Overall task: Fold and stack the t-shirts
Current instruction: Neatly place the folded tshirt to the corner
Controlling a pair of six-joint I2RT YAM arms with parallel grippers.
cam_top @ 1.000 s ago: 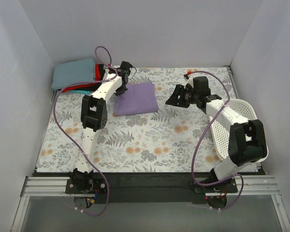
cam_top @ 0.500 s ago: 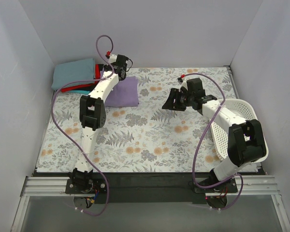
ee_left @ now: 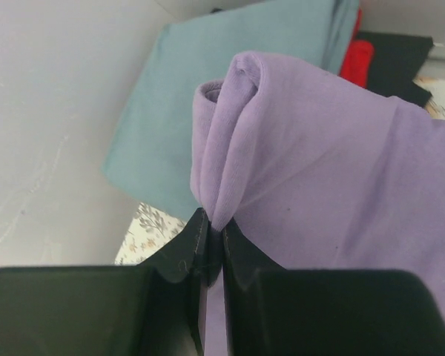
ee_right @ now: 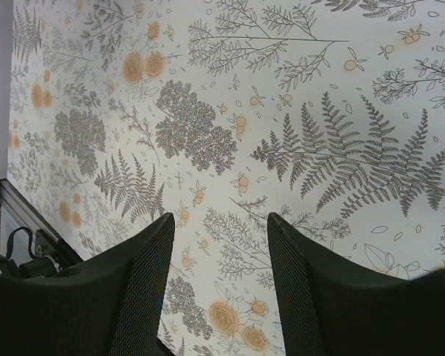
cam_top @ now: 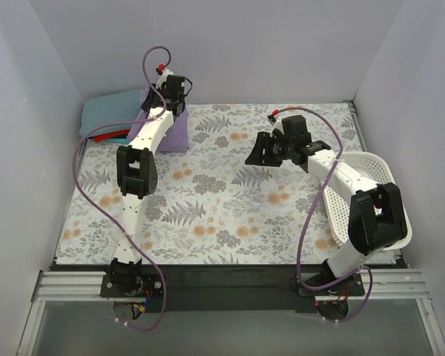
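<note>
**Lavender-purple soft cloth t-shirt** (ee_left: 319, 185): a folded bundle at the far left of the table, right at the edge of the stack. One rolled edge is pinched and raised. The rest trails down onto the floral-print table cover (cam_top: 222, 208). In the left wrist view the raised fold hangs over the top shirt of the stack; contact cannot be confirmed.

**Left gripper** (ee_left: 213, 248): jaws are clamped on that rolled edge, with cloth bunched between them and no gap visible.

**Handling (judgement):**
- The shirt looks light and limp, with no stiffness of its own.
- It does not look slippery against the pads, and it is not fragile.
- The layers probably slide on one another, so the fold may open if only the top layer is taken.
- The best hold is through all layers at a folded edge.
- A single-point pinch lets the free end droop and drag.

**Stack:** it sits in the far-left corner against the wall. A folded dusty grey-blue t-shirt (cam_top: 111, 113) is on top. A red folded t-shirt (ee_left: 356, 58) and a black folded t-shirt (ee_left: 397, 55) show at its edge.

**Step (judgement):** the lavender piece is going onto the stack. The next move needs enough lift to clear the stack edge, then a square lay-down.

**Right gripper** (ee_right: 220, 222): fingers are spread with nothing between them. It hovers over the table cover mid-table, well apart from the shirts.

**White plastic mesh basket** (cam_top: 382, 167): at the right edge, beneath the right arm. Its contents cannot be made out.
</note>
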